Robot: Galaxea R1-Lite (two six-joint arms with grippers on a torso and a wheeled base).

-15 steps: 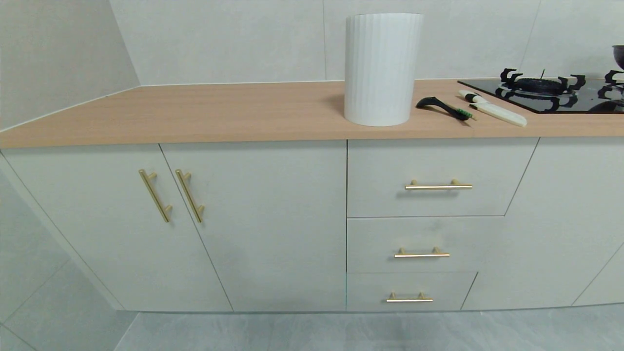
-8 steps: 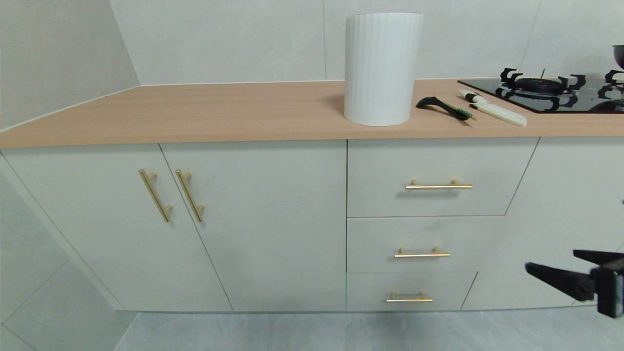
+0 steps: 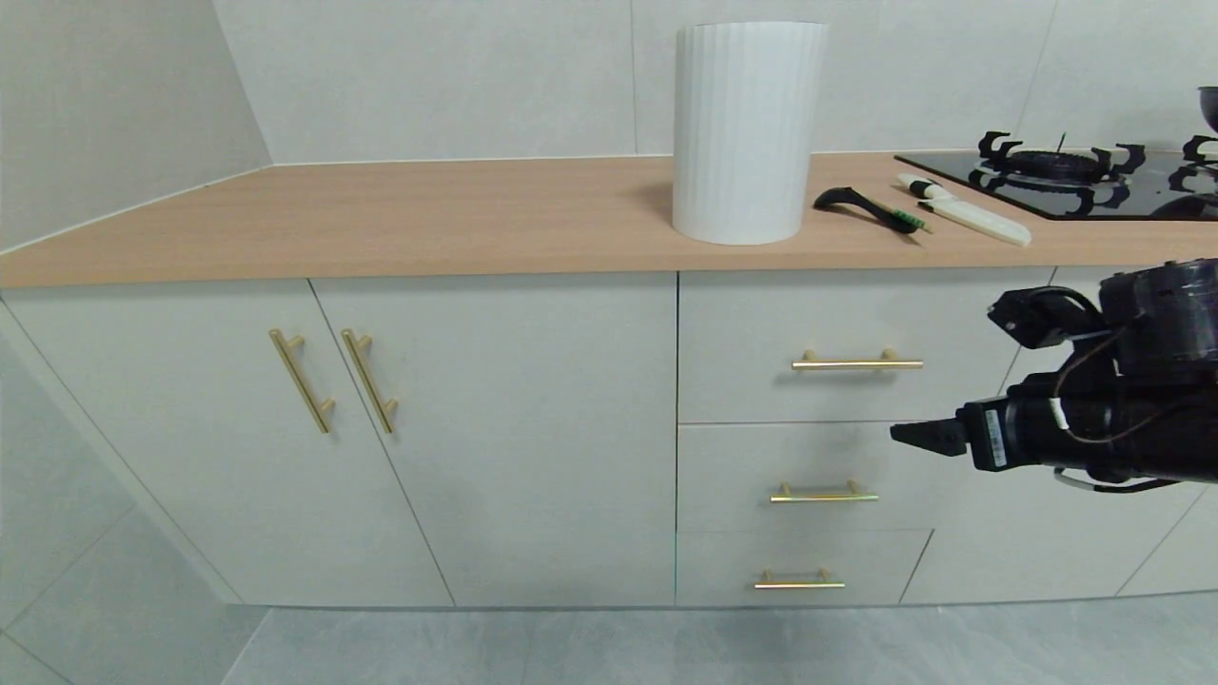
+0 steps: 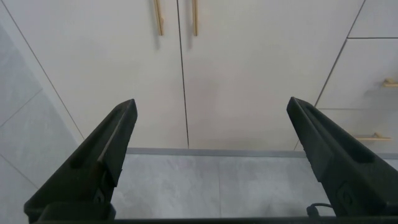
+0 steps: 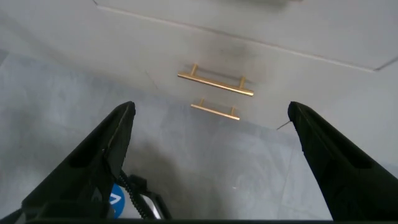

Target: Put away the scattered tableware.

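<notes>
hob point(image 3: 1066, 181) cut off, upper right of frame. dark pot point(image 3: 1208, 105) at far right edge, barely in pic. green end of black utensil point(image 3: 856, 205) too small to ID. right gripper point(image 3: 904, 436) side-on, far finger hidden.

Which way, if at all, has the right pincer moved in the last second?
Yes. The right pincer came in from the right and rose; it is now above and right of the middle drawer handle.

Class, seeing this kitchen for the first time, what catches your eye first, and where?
A tall white ribbed container stands on the wooden counter, with a black utensil and a white knife lying between it and the hob. The right claw, black and open, hangs before the drawers.
</notes>
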